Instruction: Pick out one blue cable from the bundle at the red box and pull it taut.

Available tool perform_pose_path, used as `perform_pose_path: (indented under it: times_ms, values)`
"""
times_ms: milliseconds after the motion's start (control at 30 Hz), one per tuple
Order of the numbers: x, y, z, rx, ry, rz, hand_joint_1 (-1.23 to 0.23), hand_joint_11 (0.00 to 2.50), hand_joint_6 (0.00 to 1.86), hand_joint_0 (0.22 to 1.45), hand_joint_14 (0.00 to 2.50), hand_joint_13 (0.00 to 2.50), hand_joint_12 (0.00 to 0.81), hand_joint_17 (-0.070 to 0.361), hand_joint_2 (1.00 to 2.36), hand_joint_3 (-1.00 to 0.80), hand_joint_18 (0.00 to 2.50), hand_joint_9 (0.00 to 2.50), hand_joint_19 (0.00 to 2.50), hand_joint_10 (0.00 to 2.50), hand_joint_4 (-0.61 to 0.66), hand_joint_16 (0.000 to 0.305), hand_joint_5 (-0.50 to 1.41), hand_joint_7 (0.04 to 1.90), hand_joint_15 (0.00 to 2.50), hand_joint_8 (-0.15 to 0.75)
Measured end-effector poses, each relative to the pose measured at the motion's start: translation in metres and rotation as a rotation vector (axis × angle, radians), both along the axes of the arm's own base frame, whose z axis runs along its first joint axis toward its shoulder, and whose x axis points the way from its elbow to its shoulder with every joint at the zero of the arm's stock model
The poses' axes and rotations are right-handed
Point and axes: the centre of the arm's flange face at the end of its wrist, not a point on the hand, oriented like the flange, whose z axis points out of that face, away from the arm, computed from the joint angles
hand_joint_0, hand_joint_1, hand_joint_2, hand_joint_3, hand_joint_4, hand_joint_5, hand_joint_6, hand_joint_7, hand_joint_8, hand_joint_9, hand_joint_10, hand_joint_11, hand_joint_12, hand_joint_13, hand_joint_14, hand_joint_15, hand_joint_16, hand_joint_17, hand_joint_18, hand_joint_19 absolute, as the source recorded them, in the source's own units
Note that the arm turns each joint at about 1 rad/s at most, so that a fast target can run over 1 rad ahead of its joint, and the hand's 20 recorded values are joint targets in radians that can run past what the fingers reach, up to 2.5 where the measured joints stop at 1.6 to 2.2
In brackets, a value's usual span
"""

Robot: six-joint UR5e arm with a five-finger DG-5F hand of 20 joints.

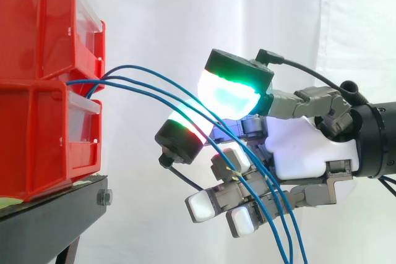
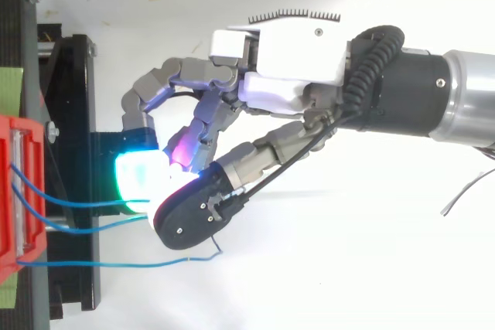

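We're looking across at the red bins (image 1: pixel 37 146), stacked on the left on the black stand (image 1: pixel 49 217), with the white curtain (image 1: pixel 185 17) behind. The blue cables (image 2: pixel 77 203) come out of the gap between the upper and lower bin, three strands that we can count. They rise in a soft arc to the right, run into the hand (image 1: pixel 309 146), then drop past the palm to the lower edge. None of them is straight; each one bows.

The hand comes in from the right with its fingers curled. The upper pad (image 1: pixel 229 94) glows green and cyan, and just below and left of it the lower pad (image 1: pixel 184 127) glows red and green. The two pads sit close together with cables running between them, so we call this a pinch on the cables. We cannot tell how many strands are trapped. The remaining fingers (image 1: pixel 201 205) curl in below with white tips, and the cables cross in front of them.

From above, two strands reach the glowing pads, while the third strand (image 2: pixel 100 265) runs separately and passes under the fingertip.
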Motion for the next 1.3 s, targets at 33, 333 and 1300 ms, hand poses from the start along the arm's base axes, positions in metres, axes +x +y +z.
perform_pose_path:
  times_ms: [33,333,1300]
  values:
    - [0.0000,0.0000,0.0000,0.000,0.000,0.000,-0.86,0.76,0.93,0.60,0.02,0.96,0.350,0.107,1.02,-0.17,0.94,1.23,0.54,0.03,-0.05,0.048,-0.08,1.10,0.42,0.322]
    - [0.0000,0.0000,-0.0001,0.000,0.000,0.000,-0.79,0.70,0.91,0.57,0.02,1.11,0.414,0.143,1.00,-0.07,1.14,1.37,0.38,0.03,-0.05,0.064,-0.05,1.14,0.40,0.384]
    - [0.0002,0.0019,-0.0005,-0.002,0.001,0.001,-0.57,1.13,0.89,0.58,0.02,1.22,0.389,0.119,1.02,-0.17,1.06,1.48,0.42,0.04,0.08,0.053,-0.08,1.18,0.54,0.343]
